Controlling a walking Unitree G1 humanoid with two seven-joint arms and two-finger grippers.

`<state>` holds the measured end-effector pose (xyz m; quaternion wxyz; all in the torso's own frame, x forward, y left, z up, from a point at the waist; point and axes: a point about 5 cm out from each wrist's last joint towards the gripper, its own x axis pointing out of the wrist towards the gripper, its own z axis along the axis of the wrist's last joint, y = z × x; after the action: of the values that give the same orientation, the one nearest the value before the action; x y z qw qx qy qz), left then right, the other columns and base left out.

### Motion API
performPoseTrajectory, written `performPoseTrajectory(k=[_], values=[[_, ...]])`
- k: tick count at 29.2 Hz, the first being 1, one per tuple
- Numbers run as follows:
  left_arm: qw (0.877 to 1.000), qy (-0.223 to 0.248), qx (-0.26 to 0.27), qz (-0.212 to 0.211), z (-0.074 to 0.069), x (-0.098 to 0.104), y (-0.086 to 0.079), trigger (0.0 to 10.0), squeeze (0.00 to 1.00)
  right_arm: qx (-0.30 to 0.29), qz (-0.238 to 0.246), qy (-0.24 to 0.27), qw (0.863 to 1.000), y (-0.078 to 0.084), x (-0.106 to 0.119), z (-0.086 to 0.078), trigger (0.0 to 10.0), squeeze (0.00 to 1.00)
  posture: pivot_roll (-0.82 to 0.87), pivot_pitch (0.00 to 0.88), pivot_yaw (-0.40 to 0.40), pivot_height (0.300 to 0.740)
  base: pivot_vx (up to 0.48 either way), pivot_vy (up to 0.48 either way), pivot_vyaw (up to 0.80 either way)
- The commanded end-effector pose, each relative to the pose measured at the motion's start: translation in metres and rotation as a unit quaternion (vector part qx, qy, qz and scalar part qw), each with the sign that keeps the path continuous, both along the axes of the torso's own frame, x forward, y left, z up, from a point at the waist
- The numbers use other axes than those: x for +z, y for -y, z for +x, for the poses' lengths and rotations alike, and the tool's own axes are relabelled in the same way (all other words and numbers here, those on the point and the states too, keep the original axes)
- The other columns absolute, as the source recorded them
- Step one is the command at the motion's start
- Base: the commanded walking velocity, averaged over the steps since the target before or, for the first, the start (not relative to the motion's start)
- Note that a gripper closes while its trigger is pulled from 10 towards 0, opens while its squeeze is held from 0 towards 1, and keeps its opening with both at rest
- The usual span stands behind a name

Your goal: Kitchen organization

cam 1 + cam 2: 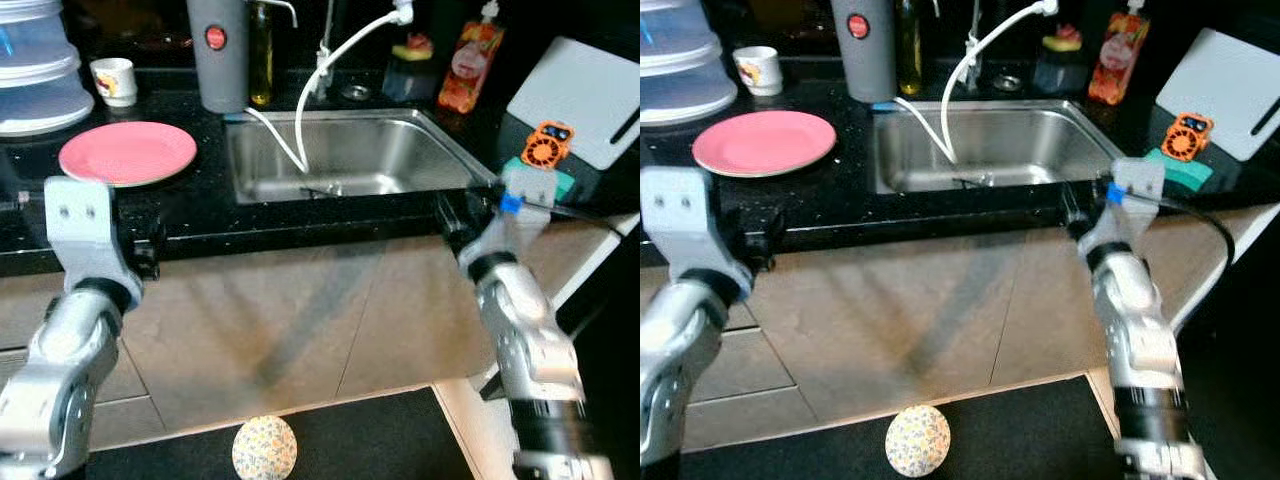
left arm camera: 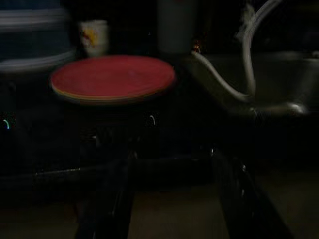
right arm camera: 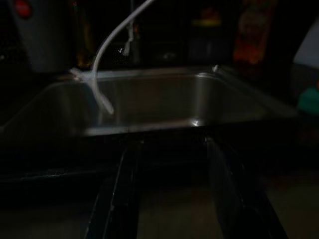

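The left hand (image 2: 172,199) hung open at the bench (image 1: 200,215) edge, facing the pink plate (image 1: 128,152); best to reach level and grip its near rim. Right hand (image 3: 174,194), open too, faced the sink (image 1: 340,150)

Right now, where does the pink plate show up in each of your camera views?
Left eye view: pink plate on the black counter, upper left, left of the sink.
Right eye view: same spot, upper left, left of the sink.
Left wrist view: straight ahead of the left tool, looking dark red in the dim light.
Right wrist view: not in it.
Shared landmark: the white hose hanging into the sink.
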<state>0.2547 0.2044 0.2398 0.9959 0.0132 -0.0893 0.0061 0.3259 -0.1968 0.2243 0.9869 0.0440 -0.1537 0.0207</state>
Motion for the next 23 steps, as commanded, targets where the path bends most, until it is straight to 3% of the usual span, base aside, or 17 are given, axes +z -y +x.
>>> performPoseTrajectory(k=[1, 2, 4, 6, 7, 10, 15, 17, 20, 21, 22, 23], values=[[0.999, 0.007, -0.035, -0.007, -0.010, -0.001, 0.009, 10.0, 0.00, -0.006, 0.008, 0.014, 1.000, 0.003, 0.000, -0.009, 10.0, 0.00, 0.00, 0.118, -0.042, 0.740, 0.000, 0.000, 0.00], [0.999, 0.007, -0.035, -0.007, -0.010, -0.001, 0.009, 10.0, 0.00, -0.006, 0.008, 0.014, 1.000, 0.003, 0.000, -0.009, 10.0, 0.00, 0.00, 0.118, -0.042, 0.740, 0.000, 0.000, 0.00], [0.997, -0.039, -0.065, -0.021, -0.029, -0.023, 0.018, 10.0, 0.00, 0.005, 0.008, -0.007, 1.000, -0.004, -0.023, -0.023, 10.0, 0.00, 0.00, 0.120, -0.038, 0.740, 0.000, 0.000, 0.00], [0.996, -0.049, -0.066, -0.022, -0.034, -0.030, 0.020, 10.0, 0.00, 0.010, 0.000, -0.014, 1.000, -0.007, -0.031, -0.029, 10.0, 0.00, 0.00, 0.119, -0.038, 0.740, 0.000, 0.000, 0.00], [0.995, -0.079, -0.059, -0.015, -0.037, -0.041, 0.019, 10.0, 0.00, 0.014, -0.004, -0.031, 0.999, -0.010, -0.041, -0.034, 10.0, 0.00, 0.00, 0.118, -0.041, 0.740, 0.000, 0.000, 0.00], [0.988, -0.152, -0.037, 0.000, -0.041, -0.069, 0.017, 10.0, 0.00, 0.016, -0.016, -0.072, 0.997, -0.014, -0.065, -0.043, 10.0, 0.00, 0.00, 0.114, -0.044, 0.740, 0.000, 0.000, 0.00], [0.975, -0.222, -0.017, 0.008, -0.043, -0.096, 0.014, 10.0, 0.00, 0.020, -0.033, -0.127, 0.991, -0.015, -0.091, -0.050, 10.0, 0.00, 0.00, 0.107, -0.044, 0.740, 0.000, 0.000, 0.00], [0.966, -0.258, -0.013, 0.000, -0.044, -0.111, 0.013, 10.0, 0.00, 0.028, -0.059, -0.202, 0.977, -0.016, -0.117, -0.053, 10.0, 0.00, 0.00, 0.104, -0.044, 0.740, 0.000, 0.000, 0.00], [0.953, -0.301, -0.004, 0.026, -0.043, -0.131, 0.009, 10.0, 0.00, 0.036, -0.089, -0.309, 0.946, -0.015, -0.154, -0.058, 10.0, 0.00, 0.00, 0.098, -0.043, 0.740, 0.000, 0.000, 0.00], [0.953, -0.301, -0.004, 0.026, -0.043, -0.131, 0.009, 10.0, 0.00, 0.036, -0.089, -0.309, 0.946, -0.015, -0.154, -0.058, 10.0, 0.00, 0.00, 0.098, -0.043, 0.740, 0.000, 0.000, 0.00], [0.942, -0.332, 0.001, 0.044, -0.040, -0.148, 0.007, 10.0, 0.00, 0.044, -0.105, -0.361, 0.926, -0.015, -0.175, -0.062, 10.0, 0.00, 0.00, 0.093, -0.046, 0.740, 0.000, 0.000, 0.00], [0.942, -0.332, 0.001, 0.044, -0.040, -0.148, 0.007, 10.0, 0.00, 0.044, -0.105, -0.361, 0.926, -0.015, -0.175, -0.062, 10.0, 0.00, 0.00, 0.093, -0.046, 0.740, 0.000, 0.000, 0.00]])
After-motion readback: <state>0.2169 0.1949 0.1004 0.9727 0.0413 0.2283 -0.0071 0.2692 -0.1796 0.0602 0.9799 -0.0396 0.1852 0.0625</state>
